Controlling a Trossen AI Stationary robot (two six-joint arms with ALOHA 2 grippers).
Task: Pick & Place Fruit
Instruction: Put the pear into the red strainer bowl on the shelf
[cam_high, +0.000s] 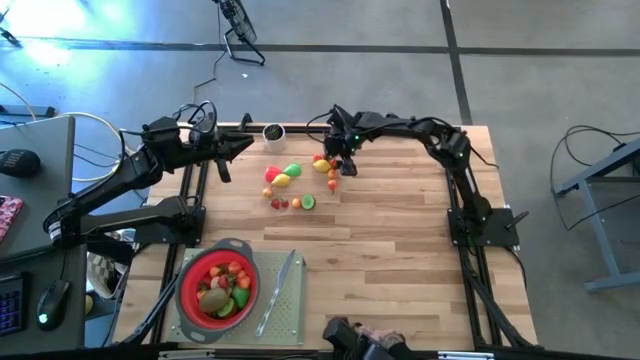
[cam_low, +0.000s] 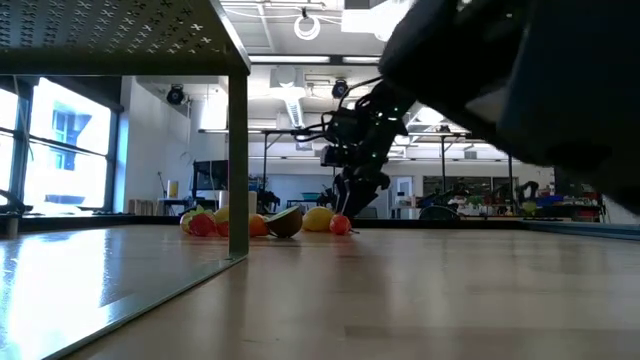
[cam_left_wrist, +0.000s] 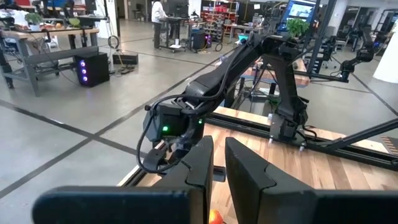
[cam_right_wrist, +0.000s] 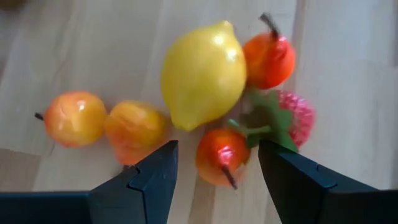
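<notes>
At the table's far edge my right claw (cam_right_wrist: 214, 165) hangs spread over the fruit (cam_right_wrist: 205, 74), fingers either side of a small red one w/ stem, not touching. Left claw (cam_left_wrist: 217, 171) waits nearby, pressed together. More fruit in the strainer (cam_high: 219, 285).

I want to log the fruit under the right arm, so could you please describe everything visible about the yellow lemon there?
The glossy yellow plastic-looking lemon is oval with a pointed nub at one end. It lies on its side on the pale wooden table, the largest piece in a small cluster. An orange-red stemmed fruit and a yellow-orange round fruit press against it. The right pincer hovers open above the cluster, not touching the lemon.
</notes>
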